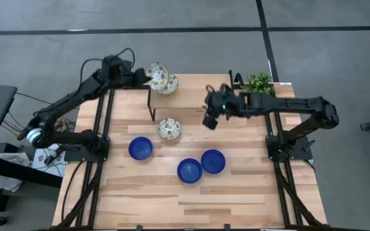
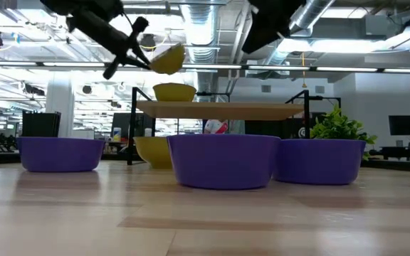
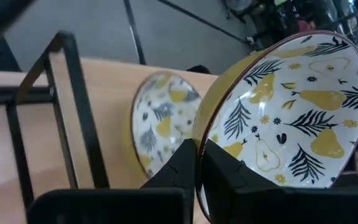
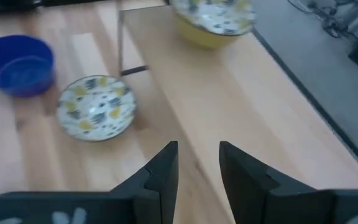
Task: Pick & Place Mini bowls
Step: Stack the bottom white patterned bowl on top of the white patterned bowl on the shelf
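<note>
My left gripper (image 1: 146,78) is at the far left of the raised wooden shelf (image 1: 194,96), shut on a cream bowl with yellow pears and dark leaves (image 3: 291,118). The bowl (image 2: 168,59) is tilted in the air above the shelf. A second patterned bowl (image 1: 169,84) rests on its base on the shelf just beside it. A third (image 1: 169,128) sits on the table by the shelf's near edge. Three blue bowls (image 1: 140,148) (image 1: 189,171) (image 1: 213,161) stand on the table. My right gripper (image 4: 197,162) is open and empty above the shelf's right part. My left gripper pinches the held bowl's rim (image 3: 199,146), one finger inside the bowl and one against its yellow outer wall. The fingers come from the table's left side. The bowl is lifted clear of the shelf and tipped steeply, its opening turned sideways.
The shelf stands on black metal legs (image 1: 153,112). A small green plant (image 1: 259,82) stands at the far right corner. The near quarter of the table (image 1: 191,205) is bare wood.
</note>
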